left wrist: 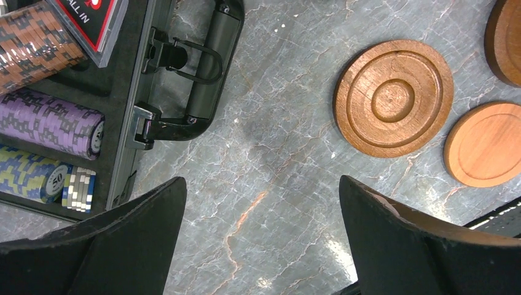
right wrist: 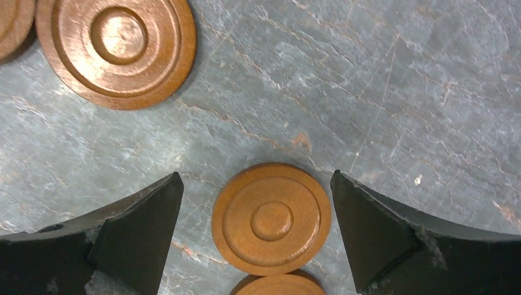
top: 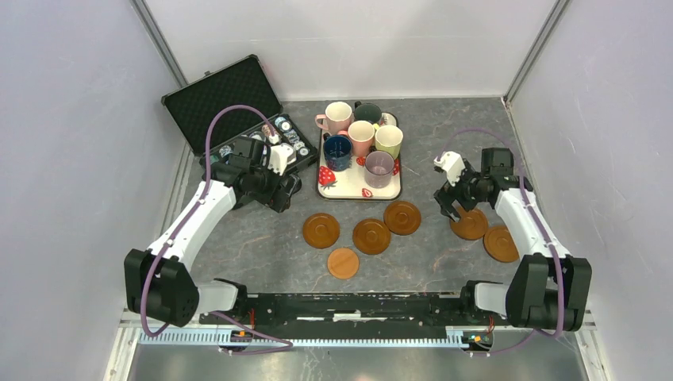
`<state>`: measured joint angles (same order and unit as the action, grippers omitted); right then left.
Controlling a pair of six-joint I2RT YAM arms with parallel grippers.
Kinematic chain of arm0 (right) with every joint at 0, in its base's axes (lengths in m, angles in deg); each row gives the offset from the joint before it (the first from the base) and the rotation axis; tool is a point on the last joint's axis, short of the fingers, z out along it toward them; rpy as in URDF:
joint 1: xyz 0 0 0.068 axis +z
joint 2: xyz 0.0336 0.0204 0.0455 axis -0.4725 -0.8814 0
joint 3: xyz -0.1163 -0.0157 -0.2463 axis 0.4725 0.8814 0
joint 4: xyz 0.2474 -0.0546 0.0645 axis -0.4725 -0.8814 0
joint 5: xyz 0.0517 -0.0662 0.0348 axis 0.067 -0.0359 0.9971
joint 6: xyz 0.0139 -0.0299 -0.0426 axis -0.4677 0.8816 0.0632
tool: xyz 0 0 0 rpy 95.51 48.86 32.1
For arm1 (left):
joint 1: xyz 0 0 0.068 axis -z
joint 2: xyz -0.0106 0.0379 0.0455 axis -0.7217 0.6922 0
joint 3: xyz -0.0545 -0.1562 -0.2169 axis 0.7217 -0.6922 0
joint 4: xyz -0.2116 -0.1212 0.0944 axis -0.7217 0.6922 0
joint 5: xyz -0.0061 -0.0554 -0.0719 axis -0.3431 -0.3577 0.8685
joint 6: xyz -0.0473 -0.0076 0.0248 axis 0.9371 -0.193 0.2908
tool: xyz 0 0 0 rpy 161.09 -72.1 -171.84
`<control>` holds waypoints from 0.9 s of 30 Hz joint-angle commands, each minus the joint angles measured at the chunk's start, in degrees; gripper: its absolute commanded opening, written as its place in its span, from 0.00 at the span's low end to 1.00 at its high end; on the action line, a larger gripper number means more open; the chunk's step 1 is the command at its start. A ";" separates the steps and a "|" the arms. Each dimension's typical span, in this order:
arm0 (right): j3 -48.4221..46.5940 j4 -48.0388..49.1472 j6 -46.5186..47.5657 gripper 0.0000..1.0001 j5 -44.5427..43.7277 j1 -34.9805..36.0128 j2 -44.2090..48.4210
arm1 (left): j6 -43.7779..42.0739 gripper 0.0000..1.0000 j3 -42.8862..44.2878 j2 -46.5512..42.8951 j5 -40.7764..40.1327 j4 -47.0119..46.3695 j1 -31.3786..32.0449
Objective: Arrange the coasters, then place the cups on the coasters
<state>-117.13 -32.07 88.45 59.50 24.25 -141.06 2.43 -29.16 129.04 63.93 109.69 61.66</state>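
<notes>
Several brown wooden coasters lie on the grey table: three in a loose row (top: 371, 236), a plain flat one (top: 343, 263) in front of them, and two at the right (top: 501, 243). Several cups (top: 361, 136) stand packed on the strawberry-print tray (top: 349, 190). My right gripper (top: 451, 208) hovers open over a right-hand coaster (right wrist: 271, 218), which lies between and below its fingers (right wrist: 256, 175), untouched. My left gripper (top: 286, 190) is open over bare table (left wrist: 261, 181), with a ringed coaster (left wrist: 393, 98) and the flat one (left wrist: 485, 144) off to its right.
An open black case of poker chips (top: 230, 103) sits at the back left, its handle and latches (left wrist: 196, 80) close to my left gripper. The table is walled at the left, back and right. Two more coasters (right wrist: 117, 46) show beyond my right gripper.
</notes>
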 commanded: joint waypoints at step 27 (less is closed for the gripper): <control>-4.08 4.25 9.40 0.73 -15.72 -8.79 -20.55 | 3.90 1.00 0.96 -2.98 3.50 -2.04 -0.05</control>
<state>-118.63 -30.60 96.56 45.33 15.68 -158.39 4.53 -29.16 127.71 66.27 109.43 61.66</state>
